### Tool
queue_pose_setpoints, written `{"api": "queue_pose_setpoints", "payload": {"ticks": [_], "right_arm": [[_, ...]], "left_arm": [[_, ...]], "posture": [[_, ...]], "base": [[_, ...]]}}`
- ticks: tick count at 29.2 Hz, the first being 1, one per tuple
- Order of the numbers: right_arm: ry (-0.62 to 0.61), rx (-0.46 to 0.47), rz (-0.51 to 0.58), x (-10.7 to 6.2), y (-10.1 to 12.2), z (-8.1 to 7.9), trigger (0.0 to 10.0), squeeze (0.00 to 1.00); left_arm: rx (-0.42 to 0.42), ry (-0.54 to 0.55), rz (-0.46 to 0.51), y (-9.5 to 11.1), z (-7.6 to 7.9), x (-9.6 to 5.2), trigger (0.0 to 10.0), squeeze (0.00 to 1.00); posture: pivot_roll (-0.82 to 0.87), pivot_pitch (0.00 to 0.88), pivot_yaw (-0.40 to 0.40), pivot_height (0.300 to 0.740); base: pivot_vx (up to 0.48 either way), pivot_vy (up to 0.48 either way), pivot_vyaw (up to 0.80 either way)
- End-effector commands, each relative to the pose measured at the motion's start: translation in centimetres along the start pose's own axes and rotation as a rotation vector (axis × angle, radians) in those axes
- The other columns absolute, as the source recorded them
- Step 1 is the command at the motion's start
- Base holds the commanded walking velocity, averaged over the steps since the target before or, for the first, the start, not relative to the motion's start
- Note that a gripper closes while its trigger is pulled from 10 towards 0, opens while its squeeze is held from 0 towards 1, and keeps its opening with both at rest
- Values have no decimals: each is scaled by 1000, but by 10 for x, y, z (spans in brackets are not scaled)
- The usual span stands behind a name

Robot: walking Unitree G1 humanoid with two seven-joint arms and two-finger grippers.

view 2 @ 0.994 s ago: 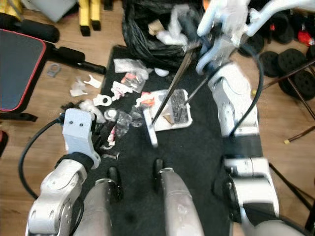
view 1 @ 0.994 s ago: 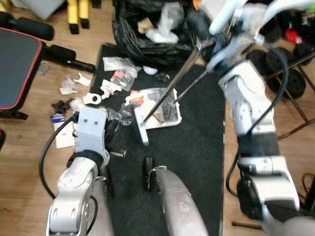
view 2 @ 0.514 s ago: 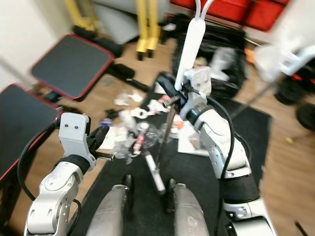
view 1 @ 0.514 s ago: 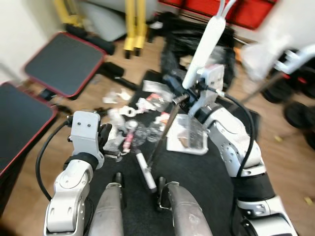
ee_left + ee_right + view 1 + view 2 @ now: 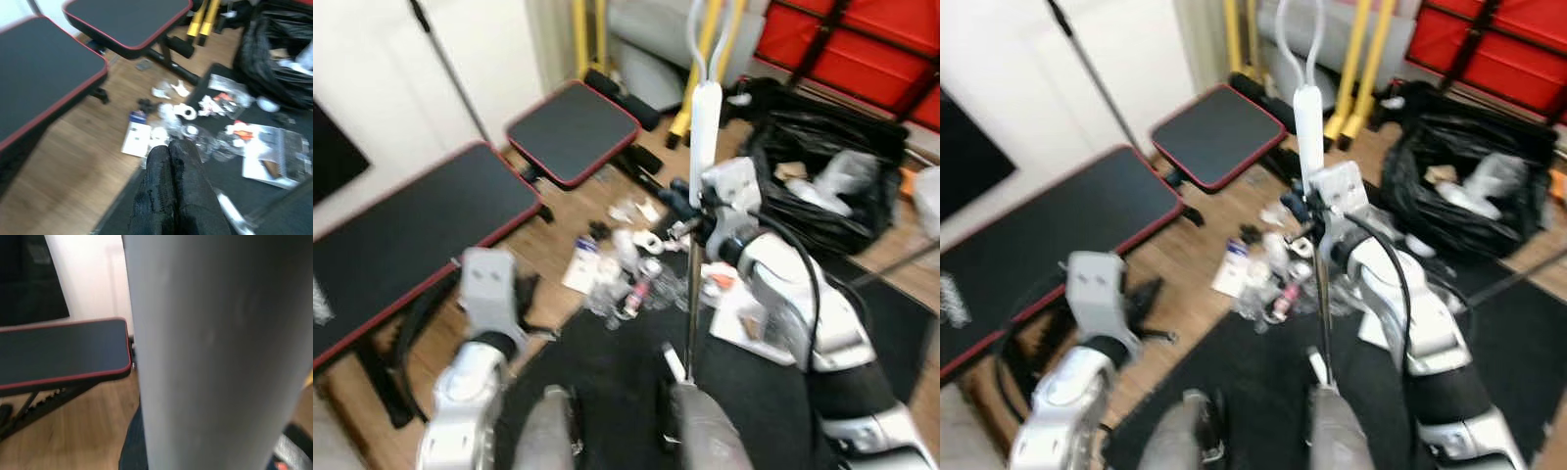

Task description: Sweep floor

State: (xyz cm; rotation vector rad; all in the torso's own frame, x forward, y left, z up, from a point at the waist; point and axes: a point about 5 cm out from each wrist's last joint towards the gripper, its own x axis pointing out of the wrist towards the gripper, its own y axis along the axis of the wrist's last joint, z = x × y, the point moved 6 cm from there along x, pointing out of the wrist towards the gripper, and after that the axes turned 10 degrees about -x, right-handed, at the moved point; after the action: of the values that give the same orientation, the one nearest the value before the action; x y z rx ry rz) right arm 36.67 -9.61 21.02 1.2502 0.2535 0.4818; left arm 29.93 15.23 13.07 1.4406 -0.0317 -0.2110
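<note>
Right gripper (image 5: 690, 211) tight on upright broom (image 5: 703, 127); left gripper (image 5: 171, 188) pressed together, holding nothing, high above the floor.

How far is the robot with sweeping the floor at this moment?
Done: the white dustpan on the black mat already holds some debris. In hand: the right gripper holds the broom handle upright. Left: scattered litter lies on the wood floor and the mat edge, unswept.

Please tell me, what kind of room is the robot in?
Probably a home gym: padded weight benches with red trim stand on the wood floor, beside a black exercise mat.
</note>
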Motion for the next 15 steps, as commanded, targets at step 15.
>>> {"api": "queue_pose_setpoints", "payload": {"ticks": [15], "right_arm": [[-97, -31, -29, 1, -1, 18, 10000, 0]], "left_arm": [[-42, 68, 40, -3, -10, 8, 10000, 0]], "posture": [[-49, 115, -160, 740]], "base": [[396, 0, 286]]}}
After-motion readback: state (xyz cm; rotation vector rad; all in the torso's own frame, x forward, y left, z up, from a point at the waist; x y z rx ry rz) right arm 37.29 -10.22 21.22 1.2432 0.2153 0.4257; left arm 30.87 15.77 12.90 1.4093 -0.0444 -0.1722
